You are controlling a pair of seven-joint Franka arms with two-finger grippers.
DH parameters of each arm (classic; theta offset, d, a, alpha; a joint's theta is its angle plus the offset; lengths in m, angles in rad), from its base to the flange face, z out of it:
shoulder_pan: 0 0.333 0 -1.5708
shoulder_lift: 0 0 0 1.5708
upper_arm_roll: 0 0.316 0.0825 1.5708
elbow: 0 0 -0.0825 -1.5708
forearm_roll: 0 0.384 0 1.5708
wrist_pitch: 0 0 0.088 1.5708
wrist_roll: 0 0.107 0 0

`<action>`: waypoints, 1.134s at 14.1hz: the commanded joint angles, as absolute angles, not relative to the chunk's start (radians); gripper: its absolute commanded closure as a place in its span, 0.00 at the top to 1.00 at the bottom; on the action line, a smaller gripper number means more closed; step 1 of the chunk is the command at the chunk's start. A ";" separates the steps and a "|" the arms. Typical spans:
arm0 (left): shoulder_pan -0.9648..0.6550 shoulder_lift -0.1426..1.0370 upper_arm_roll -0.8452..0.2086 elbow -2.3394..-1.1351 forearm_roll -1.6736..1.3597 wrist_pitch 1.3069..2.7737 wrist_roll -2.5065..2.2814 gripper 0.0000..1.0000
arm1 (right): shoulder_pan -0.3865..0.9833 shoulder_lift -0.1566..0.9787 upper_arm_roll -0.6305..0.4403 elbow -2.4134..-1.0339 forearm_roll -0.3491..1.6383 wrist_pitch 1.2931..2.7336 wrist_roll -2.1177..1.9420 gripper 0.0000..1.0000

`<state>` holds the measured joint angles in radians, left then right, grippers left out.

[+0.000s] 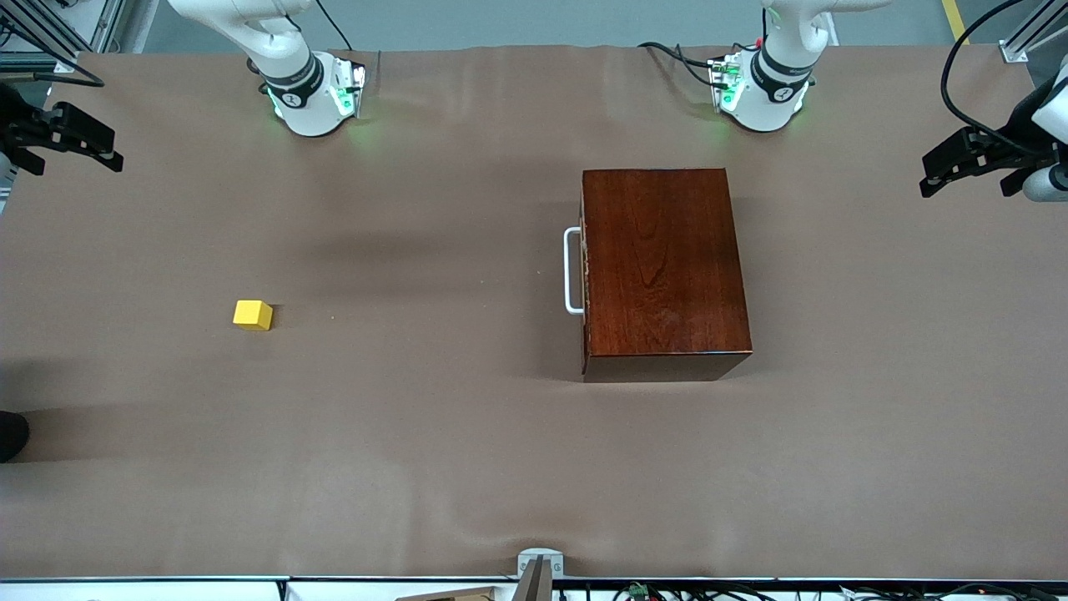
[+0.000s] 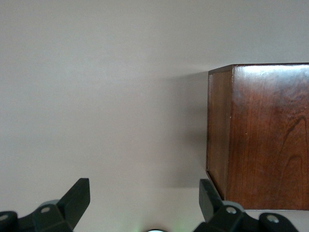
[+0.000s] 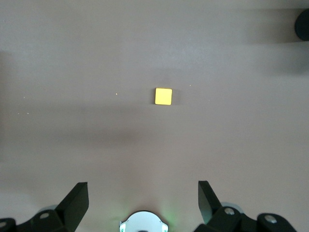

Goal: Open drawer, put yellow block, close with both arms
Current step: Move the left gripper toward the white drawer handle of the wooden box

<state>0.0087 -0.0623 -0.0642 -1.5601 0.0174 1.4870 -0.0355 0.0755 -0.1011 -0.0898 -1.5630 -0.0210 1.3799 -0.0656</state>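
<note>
Drawer shut, yellow block well apart, open tabletop between

You have a wide table under a plain brown cover, faintly creased, lit evenly with soft shadows. Along its top edge runs grey floor, with metal framing at both corners. Cables run below its bottom edge.
</note>
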 commanded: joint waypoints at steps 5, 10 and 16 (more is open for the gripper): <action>0.008 -0.061 -0.069 -1.546 0.012 1.462 -0.027 1.00 | 0.067 -0.109 -0.075 -1.569 -0.021 1.396 -0.063 1.00; 0.002 -0.060 -0.097 -1.539 0.015 1.456 -0.029 1.00 | 0.066 -0.106 -0.075 -1.566 -0.021 1.396 -0.060 1.00; 0.000 0.018 -0.326 -1.532 0.020 1.457 -0.216 1.00 | 0.064 -0.094 -0.075 -1.549 -0.021 1.396 -0.061 1.00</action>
<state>-0.0020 -0.0348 -0.2514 -1.5589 0.0175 1.4697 -0.1336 0.0756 -0.0972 -0.0837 -1.5627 -0.0208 1.3985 -0.0655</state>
